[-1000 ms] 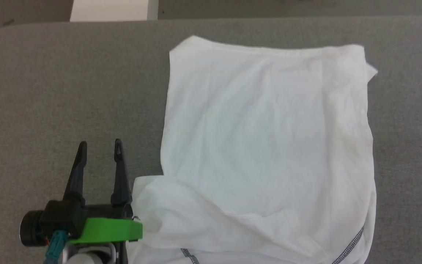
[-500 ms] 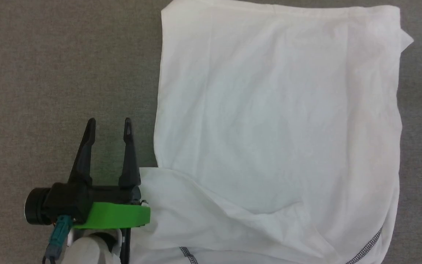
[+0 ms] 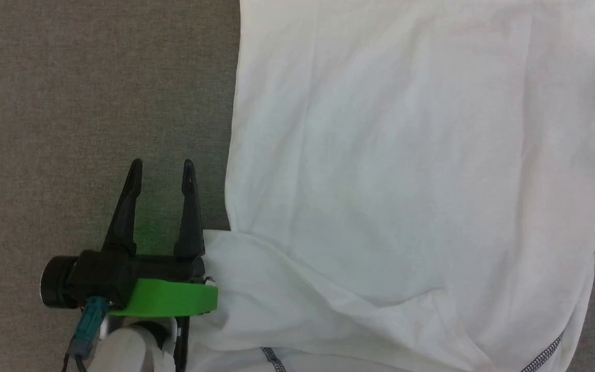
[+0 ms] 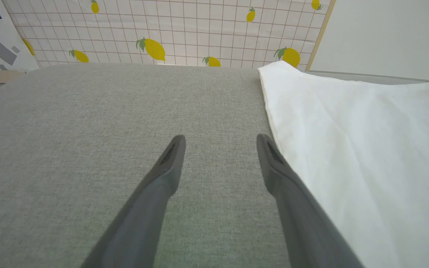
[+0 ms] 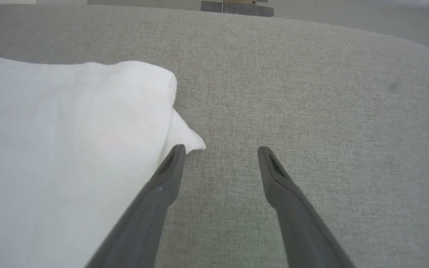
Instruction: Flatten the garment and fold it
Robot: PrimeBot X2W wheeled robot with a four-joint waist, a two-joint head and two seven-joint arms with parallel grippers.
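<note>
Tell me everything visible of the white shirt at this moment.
The white shirt is thin, wrinkled fabric, lying spread mostly flat on the grey cloth-covered surface. Its near part is folded over in a diagonal flap, with dark grey stitching showing at the bottom edge. A small corner pokes out on its right side. The open left pincer and open right pincer flank its side edges, holding nothing; contact cannot be told.

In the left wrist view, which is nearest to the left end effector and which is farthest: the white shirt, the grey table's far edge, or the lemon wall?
From the open left end effector:
1. White shirt: right alongside it, on the view's right.
2. Grey table's far edge: straight ahead, well beyond the tips.
3. Lemon-print wall: behind that edge, farthest.
</note>
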